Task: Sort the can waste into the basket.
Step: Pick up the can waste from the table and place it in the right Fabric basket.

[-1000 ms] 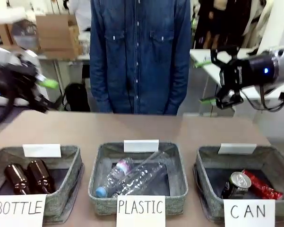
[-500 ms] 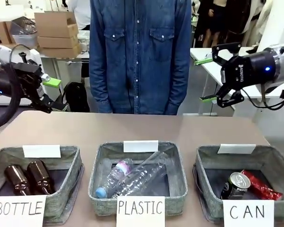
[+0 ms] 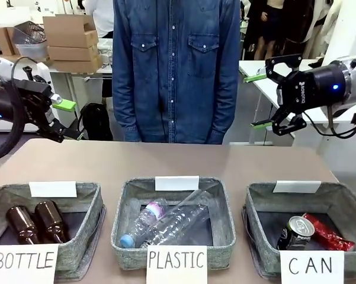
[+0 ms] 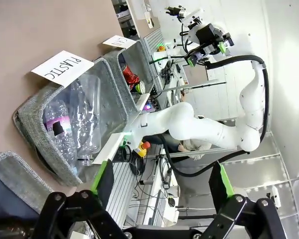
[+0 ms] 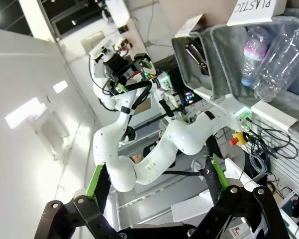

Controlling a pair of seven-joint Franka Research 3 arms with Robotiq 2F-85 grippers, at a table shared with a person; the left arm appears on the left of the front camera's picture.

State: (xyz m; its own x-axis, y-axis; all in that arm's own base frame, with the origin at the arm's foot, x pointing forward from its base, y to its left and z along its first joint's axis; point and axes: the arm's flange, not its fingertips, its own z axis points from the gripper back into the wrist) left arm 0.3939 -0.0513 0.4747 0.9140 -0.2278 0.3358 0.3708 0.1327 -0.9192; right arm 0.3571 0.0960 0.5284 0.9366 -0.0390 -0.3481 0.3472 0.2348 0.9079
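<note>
Lower right of frame: dark silver-topped can [image 3: 295, 232] and shiny red can [image 3: 327, 232] lie inside grey woven CAN basket [image 3: 260, 204] | left gripper [image 3: 66, 120], right gripper [image 3: 261, 100] raised, jaws spread, empty | you verify, hold clear.

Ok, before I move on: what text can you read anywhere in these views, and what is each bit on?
"BOTTLE": white card fronting the left basket.
"PLASTIC": white card fronting the middle basket, also readable in the left wrist view.
"CAN": white card fronting the right basket.
White tags on the baskets' far rims: blank.
Print on the dark can and the plastic bottle label: too small to read; on the right gripper: "ROBOTIQ".
</note>
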